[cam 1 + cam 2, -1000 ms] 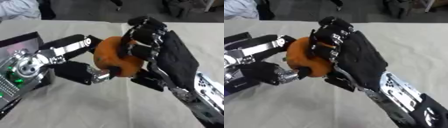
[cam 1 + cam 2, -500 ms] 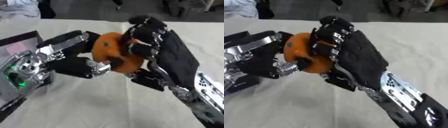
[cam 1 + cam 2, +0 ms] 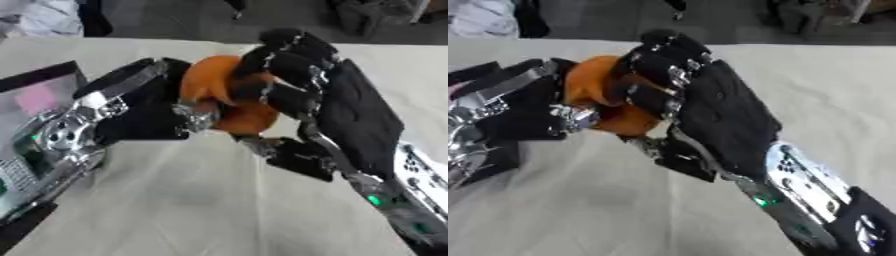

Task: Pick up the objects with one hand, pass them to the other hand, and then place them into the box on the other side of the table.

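Midway over the table's pale cloth (image 3: 192,200), I have both hands closed on one round orange object (image 3: 219,95), which sits in the upper centre of the frame, held up between them with the cloth showing below. My right hand (image 3: 350,120) comes in from the lower right, its black fingers (image 3: 284,67) curled over the top and far side of the orange object and its thumb hooked beneath, so the weight hangs in that cradle. My left hand (image 3: 140,110) reaches in from the left, its fingers wrapped against the near side of the same object; I judge it is there to take over the load, which is why both hands meet at one spot rather than over a box. Just which hand bears the object at this instant I cannot tell. A dark-framed panel with a pink patch (image 3: 39,97) lies at the left edge; whether it belongs to the target box I cannot say. By my reading the pass between hands is under way, with the placing not yet done. The risk, I judge, lies in one hand letting go too soon.
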Tool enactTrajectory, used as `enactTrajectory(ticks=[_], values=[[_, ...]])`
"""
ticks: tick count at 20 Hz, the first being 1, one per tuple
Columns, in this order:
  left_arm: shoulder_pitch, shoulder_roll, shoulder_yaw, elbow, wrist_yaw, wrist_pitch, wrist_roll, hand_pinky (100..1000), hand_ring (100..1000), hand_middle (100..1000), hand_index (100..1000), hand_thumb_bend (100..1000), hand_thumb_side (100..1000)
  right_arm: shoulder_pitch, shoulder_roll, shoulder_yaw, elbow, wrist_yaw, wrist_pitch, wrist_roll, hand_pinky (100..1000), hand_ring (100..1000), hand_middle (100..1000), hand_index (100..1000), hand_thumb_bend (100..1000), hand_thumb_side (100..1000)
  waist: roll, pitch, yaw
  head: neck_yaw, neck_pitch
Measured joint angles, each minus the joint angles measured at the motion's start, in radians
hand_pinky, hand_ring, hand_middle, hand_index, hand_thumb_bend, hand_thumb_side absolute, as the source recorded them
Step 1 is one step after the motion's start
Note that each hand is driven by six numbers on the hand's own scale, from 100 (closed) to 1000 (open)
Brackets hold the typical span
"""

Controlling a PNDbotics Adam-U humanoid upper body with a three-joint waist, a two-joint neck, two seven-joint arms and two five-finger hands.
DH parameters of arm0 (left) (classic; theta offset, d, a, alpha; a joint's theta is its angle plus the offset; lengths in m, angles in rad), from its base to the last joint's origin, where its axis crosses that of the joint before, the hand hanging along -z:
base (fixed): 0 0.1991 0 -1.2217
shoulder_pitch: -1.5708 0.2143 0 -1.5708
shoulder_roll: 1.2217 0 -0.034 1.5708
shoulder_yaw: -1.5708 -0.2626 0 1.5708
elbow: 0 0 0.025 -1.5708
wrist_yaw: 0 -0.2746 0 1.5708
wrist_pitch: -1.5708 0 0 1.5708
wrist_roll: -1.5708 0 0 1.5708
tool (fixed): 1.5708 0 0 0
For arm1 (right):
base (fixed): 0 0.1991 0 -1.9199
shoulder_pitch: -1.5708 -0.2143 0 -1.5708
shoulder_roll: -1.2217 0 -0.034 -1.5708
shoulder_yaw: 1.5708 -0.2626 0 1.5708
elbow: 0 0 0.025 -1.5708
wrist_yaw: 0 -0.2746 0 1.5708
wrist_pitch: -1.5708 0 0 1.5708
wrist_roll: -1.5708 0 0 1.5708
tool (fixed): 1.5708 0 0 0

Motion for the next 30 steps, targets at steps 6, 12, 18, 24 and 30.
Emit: enactTrajectory(ticks=[6, 12, 18, 24, 30], values=[[0.058, 0.023, 0.043, 0.026, 0.030, -0.050, 0.096, 713, 420, 279, 358, 100, 312, 0.004, -0.054, 0.000, 0.000, 0.003, 0.009, -0.058, 784, 727, 713, 730, 570, 100, -0.005, 0.000, -0.005, 0.003, 0.000], [0.126, 0.063, 0.112, 0.036, 0.045, -0.114, 0.165, 713, 419, 270, 347, 100, 308, 0.031, -0.122, -0.034, 0.000, 0.003, 0.010, -0.154, 794, 743, 730, 729, 595, 100, -0.007, 0.000, -0.005, 0.011, -0.001], [0.211, 0.119, 0.195, 0.052, 0.043, -0.168, 0.231, 714, 422, 267, 343, 100, 301, 0.076, -0.186, -0.091, 0.000, 0.003, 0.031, -0.243, 800, 749, 727, 722, 588, 100, -0.008, 0.000, -0.006, 0.065, -0.005], [0.307, 0.177, 0.287, 0.100, 0.016, -0.217, 0.303, 719, 433, 270, 346, 100, 274, 0.122, -0.236, -0.159, -0.001, 0.007, 0.083, -0.274, 801, 749, 724, 719, 575, 100, -0.012, 0.001, -0.004, 0.155, -0.005], [0.361, 0.204, 0.359, 0.207, -0.022, -0.232, 0.355, 722, 460, 280, 355, 100, 246, 0.167, -0.265, -0.225, -0.001, 0.010, 0.141, -0.298, 804, 750, 723, 719, 572, 100, -0.025, 0.001, 0.001, 0.217, -0.005]])
